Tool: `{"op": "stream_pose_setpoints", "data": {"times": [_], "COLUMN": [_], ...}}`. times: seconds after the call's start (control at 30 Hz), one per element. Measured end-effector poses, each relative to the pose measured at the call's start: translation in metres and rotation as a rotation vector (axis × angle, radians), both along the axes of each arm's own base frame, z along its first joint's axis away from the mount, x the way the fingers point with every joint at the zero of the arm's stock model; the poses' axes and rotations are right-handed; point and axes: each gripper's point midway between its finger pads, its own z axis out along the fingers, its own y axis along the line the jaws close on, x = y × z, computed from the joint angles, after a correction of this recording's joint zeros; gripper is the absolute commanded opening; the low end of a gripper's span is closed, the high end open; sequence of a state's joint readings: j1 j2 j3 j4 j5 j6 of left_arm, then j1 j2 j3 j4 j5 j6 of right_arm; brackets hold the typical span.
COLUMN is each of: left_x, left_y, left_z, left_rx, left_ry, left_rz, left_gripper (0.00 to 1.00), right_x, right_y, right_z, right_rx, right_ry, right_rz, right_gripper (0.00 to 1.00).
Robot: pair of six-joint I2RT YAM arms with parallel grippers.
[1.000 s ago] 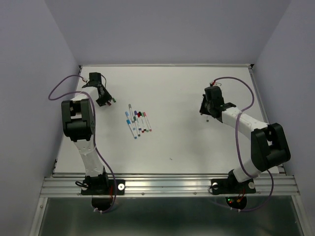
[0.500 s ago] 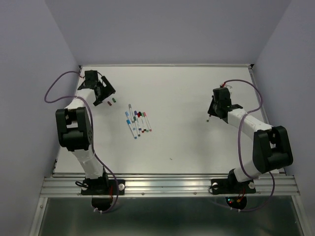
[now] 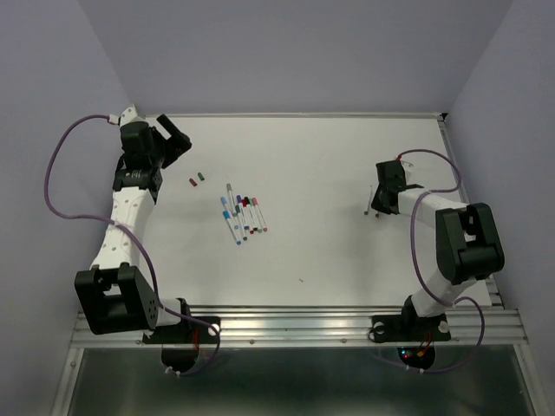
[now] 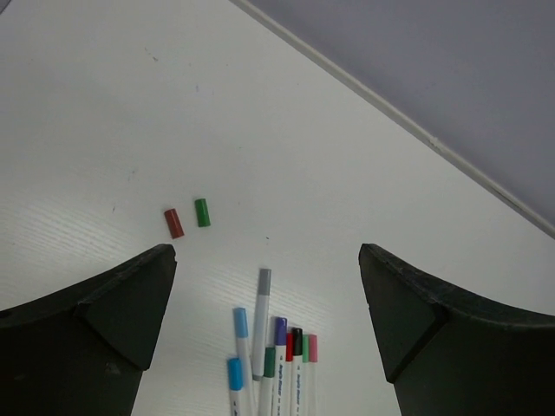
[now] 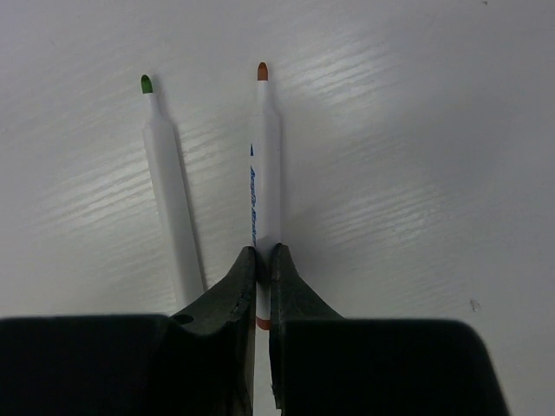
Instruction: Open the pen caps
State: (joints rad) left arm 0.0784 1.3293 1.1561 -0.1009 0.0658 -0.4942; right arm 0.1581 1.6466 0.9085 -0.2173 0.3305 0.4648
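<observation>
Caps first: a red cap point(image 4: 174, 223) and a green cap point(image 4: 202, 212) lie loose on the table point(image 3: 329, 156), side by side but not touching, over on the far left. My left gripper point(image 4: 264, 256) hangs above that corner, fingers spread wide with nothing between them.

The other pen caps sit on their pens. That bunch of capped pens point(image 3: 243, 212) is mid-table, packed side by side. Their long axes run roughly near-to-far on a slight slant, cap ends toward the far side as far as I can tell. From my left fingers, the bunch lies beyond the two loose caps, toward the table's middle.

Over on the right, my right gripper point(image 5: 258, 256) is pinched shut just above the tail of an uncapped orange-tipped pen point(image 5: 264, 156). It lies parallel to an uncapped green-tipped pen point(image 5: 169, 191).

My guess is the left arm takes the next one, since it's nearer and free. It should close across a barrel, not along it.
</observation>
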Motion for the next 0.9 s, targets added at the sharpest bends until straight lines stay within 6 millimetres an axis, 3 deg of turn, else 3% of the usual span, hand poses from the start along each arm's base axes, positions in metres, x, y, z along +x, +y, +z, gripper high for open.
{"op": "stream_pose_setpoints", "data": {"times": [0.27,0.33,0.53,0.67,0.7,0.73,0.77,0.9], "left_x": [-0.003,-0.003,-0.003,-0.003,-0.003,-0.003,-0.003,-0.003], "left_y": [0.002,0.002,0.002,0.002,0.002,0.001,0.001,-0.001], "left_z": [-0.017,-0.019,-0.019,-0.019,-0.019,-0.019,-0.019,-0.018], "left_rx": [0.002,0.002,0.002,0.001,0.0,0.0,-0.001,-0.007], "left_ry": [0.043,0.048,0.049,0.048,0.048,0.048,0.048,0.046], "left_rz": [0.014,0.014,0.013,0.012,0.01,0.009,0.008,-0.006], "left_gripper": [0.99,0.99,0.99,0.99,0.99,0.99,0.99,0.99], "right_x": [0.001,0.001,0.002,0.003,0.003,0.003,0.003,0.006], "right_y": [0.001,0.001,0.002,0.001,0.001,0.001,0.001,0.011], "right_z": [-0.005,-0.005,0.002,0.019,0.026,0.031,0.038,0.061], "right_rx": [0.004,0.006,0.013,0.018,0.019,0.019,0.02,0.06], "right_ry": [0.011,0.011,-0.006,-0.046,-0.061,-0.071,-0.085,-0.132], "right_rz": [-0.004,-0.003,-0.006,-0.007,-0.01,-0.011,-0.007,0.051], "right_gripper": [0.27,0.38,0.42,0.49,0.76,0.94,1.0,1.0]}}
